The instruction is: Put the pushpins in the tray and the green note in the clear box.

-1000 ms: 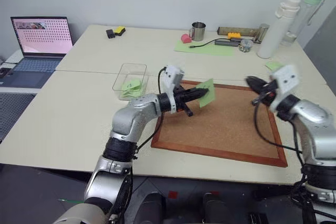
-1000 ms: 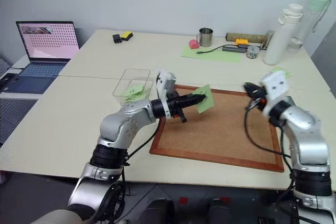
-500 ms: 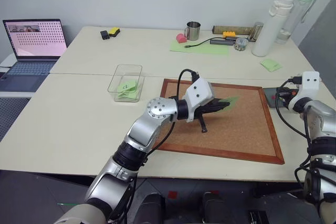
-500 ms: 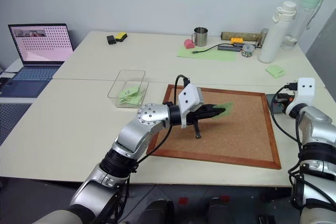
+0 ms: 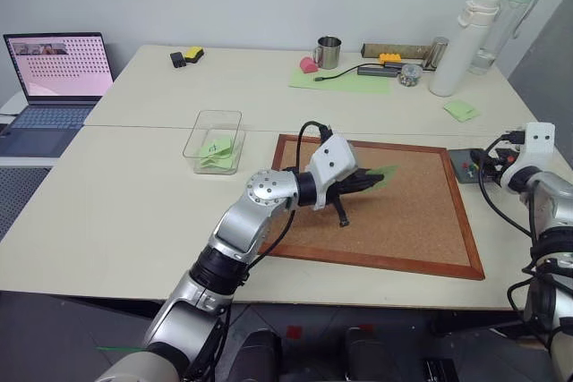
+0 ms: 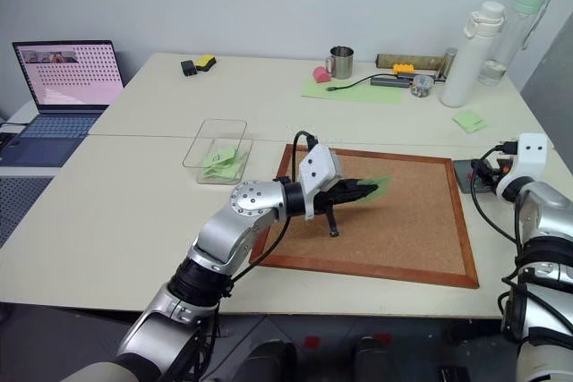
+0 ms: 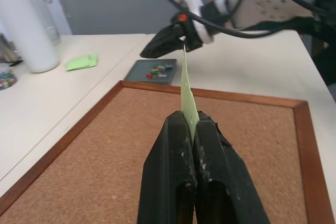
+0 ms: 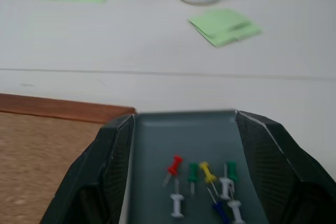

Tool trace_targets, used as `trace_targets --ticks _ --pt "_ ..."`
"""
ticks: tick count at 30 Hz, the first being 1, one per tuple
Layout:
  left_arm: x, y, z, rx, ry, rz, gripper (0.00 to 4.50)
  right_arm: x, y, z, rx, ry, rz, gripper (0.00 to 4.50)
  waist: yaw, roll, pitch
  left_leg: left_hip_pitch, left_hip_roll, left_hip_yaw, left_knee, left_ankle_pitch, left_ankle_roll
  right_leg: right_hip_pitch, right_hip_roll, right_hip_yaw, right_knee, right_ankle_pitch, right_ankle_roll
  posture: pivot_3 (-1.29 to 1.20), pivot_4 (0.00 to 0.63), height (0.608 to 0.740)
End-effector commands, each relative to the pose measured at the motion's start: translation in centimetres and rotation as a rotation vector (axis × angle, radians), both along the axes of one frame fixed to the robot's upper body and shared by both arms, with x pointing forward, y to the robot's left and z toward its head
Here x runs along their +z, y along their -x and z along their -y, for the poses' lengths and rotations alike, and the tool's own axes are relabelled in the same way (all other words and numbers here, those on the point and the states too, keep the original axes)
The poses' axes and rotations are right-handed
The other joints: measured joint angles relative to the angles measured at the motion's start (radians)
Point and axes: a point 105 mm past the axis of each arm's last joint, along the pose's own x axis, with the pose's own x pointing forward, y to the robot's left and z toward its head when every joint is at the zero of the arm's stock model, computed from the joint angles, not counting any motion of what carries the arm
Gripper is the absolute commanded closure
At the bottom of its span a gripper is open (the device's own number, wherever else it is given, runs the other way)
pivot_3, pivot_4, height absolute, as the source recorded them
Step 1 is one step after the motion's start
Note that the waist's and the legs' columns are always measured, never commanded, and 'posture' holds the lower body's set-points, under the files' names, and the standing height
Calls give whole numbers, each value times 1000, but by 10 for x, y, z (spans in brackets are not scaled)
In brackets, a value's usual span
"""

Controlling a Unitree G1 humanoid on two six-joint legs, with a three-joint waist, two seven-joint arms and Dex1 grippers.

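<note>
My left gripper is shut on the green note, holding it by one edge just above the middle of the corkboard. The clear box stands left of the board with green notes lying in it. At the board's right edge lies the dark grey tray. My right gripper stands open over the tray, one finger on each side and nothing between them. Several coloured pushpins lie on the tray floor.
A green sticky pad lies behind the tray. Along the far edge stand a white bottle, a pot of pins, a metal mug and a pale green sheet. An open laptop is at far left.
My right gripper has swung out from the board's right edge to the tray and opened. The left gripper has rolled, turning the note a little.
</note>
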Motion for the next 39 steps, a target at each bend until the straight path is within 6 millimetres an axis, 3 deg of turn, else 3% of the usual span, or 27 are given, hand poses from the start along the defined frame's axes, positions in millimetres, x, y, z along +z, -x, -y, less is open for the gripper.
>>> trace_targets --ticks 1,4,7,10,13,23,34,37,39 --pt "27 -21 -28 155 90 18 4500 38 29 -69 358 60 164 1427 0 0 0 0 0 -1 0 0 0 0 0 -1 0 0 0 0 150 740" --pt "36 -40 -59 321 136 19 4500 43 58 -110 529 47 189 1427 -4 0 0 0 1 -3 -1 0 0 0 1 -2 1 0 0 0 150 740" --pt "45 -67 -119 615 151 60 4500 51 89 -154 686 -5 198 1427 -4 0 0 0 1 -3 0 0 0 0 1 -1 2 0 0 0 150 740" --pt "47 -87 -185 908 111 97 4500 62 108 -183 790 -60 201 1427 -3 0 0 1 1 -4 1 0 0 0 1 -1 2 0 0 0 150 740" --pt "39 -97 -218 1046 26 120 4500 67 117 -200 841 -70 189 1427 2 -1 1 1 1 -5 1 0 0 1 1 -2 2 0 0 0 150 740" --pt "14 -113 -228 1134 -48 94 4500 61 113 -199 775 -38 165 1427 37 -5 2 -2 -1 -4 0 0 -1 -1 -2 -4 -1 0 1 0 150 740" --pt "17 -116 -220 1107 -30 117 2445 60 113 -190 732 -25 164 1395 27 -5 2 -2 0 -4 1 0 -1 -1 -1 -4 0 0 0 0 150 740" --pt "23 -113 -206 1023 11 101 1856 60 113 -186 714 -18 166 1395 27 -5 2 -2 0 -4 1 0 -1 -1 -1 -4 1 0 0 0 150 740" --pt "28 -108 -196 937 33 84 1856 60 113 -181 702 0 163 1395 27 -5 2 -2 0 -4 1 0 -1 -1 -1 -4 0 0 0 0 150 740"
